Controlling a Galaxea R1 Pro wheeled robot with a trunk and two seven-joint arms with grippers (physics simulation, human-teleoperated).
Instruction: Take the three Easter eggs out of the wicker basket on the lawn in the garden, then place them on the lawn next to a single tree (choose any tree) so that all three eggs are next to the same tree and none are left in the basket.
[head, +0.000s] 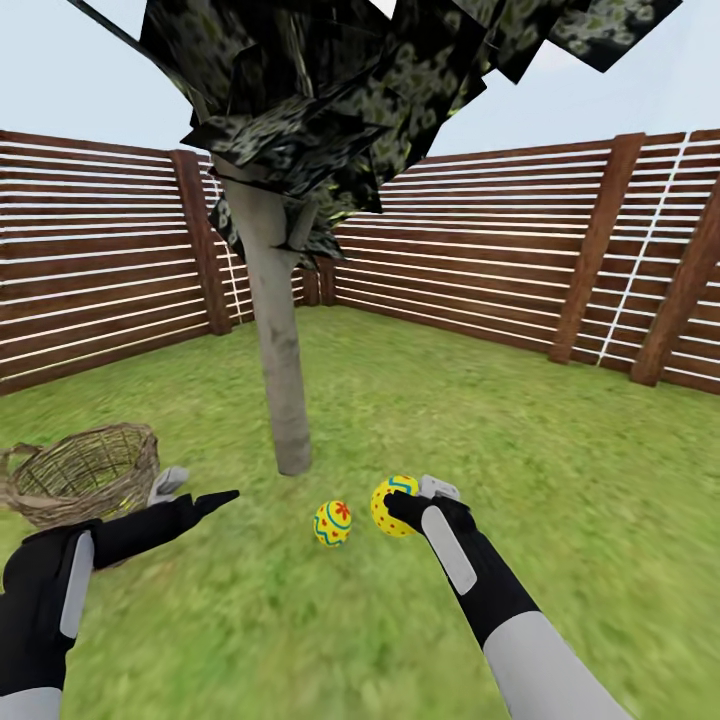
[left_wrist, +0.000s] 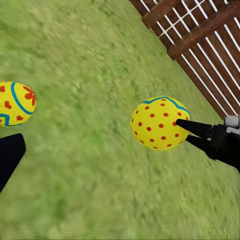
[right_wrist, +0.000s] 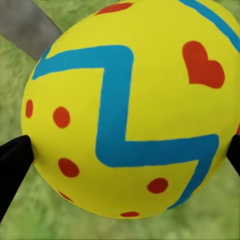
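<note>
Two eggs show low in the middle of the head view, and I start with the nearer one: my right pincer is pinching a dotted yellow egg between its fingertips, one black tip on each flank in the right wrist view, so I judge I am bringing it down to the grass beside the trunk. Just left of it, a second egg lies free on the grass, already put where the task wants it. My left pincer, at lower left, holds nothing; I cannot tell how far its fingers are spread. Behind that arm, at the left edge, stands the wicker basket; through its weave I cannot make out whether an egg is inside. Farther back, left of centre, the grey tree rises, close enough that both eggs count as next to it. Beyond, the slatted fence closes the yard.
</note>
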